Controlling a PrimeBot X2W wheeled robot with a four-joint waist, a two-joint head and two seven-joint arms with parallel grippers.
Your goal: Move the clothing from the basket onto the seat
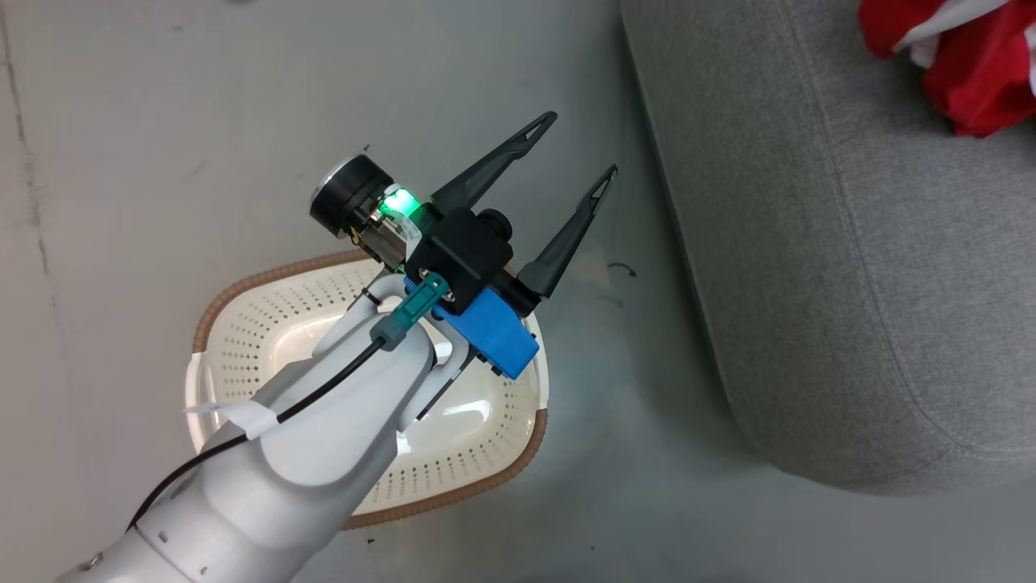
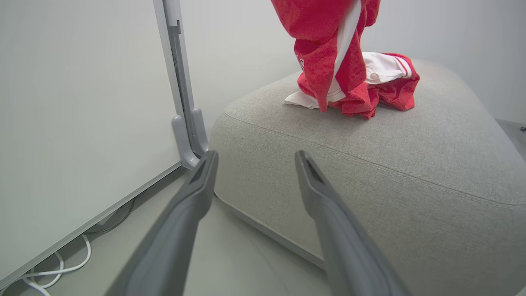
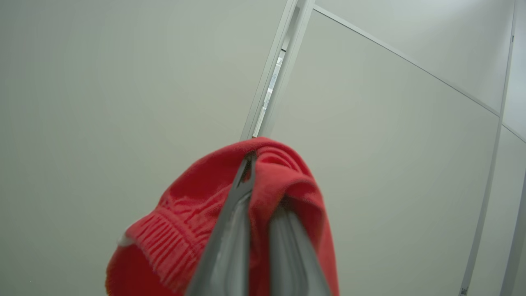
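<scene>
The cream basket [image 1: 486, 453] with its brown rim stands on the floor, and what shows of its inside holds no clothing. Above it my left gripper [image 1: 584, 144] is open, with nothing between its fingers, pointing toward the grey seat [image 1: 850, 267]. Red and white clothing [image 1: 963, 57] lies at the seat's far right. In the left wrist view one red garment [image 2: 328, 45] hangs down from above onto another red and white garment [image 2: 386, 82] lying on the seat [image 2: 370, 172]. My right gripper [image 3: 257, 181] is shut on red clothing [image 3: 181, 230], which drapes over its fingers.
A pale wall panel with a grey post [image 2: 185, 102] stands close to the seat's corner. White cables [image 2: 61, 267] lie on the floor under the panel. Bare grey floor [image 1: 121, 162] surrounds the basket.
</scene>
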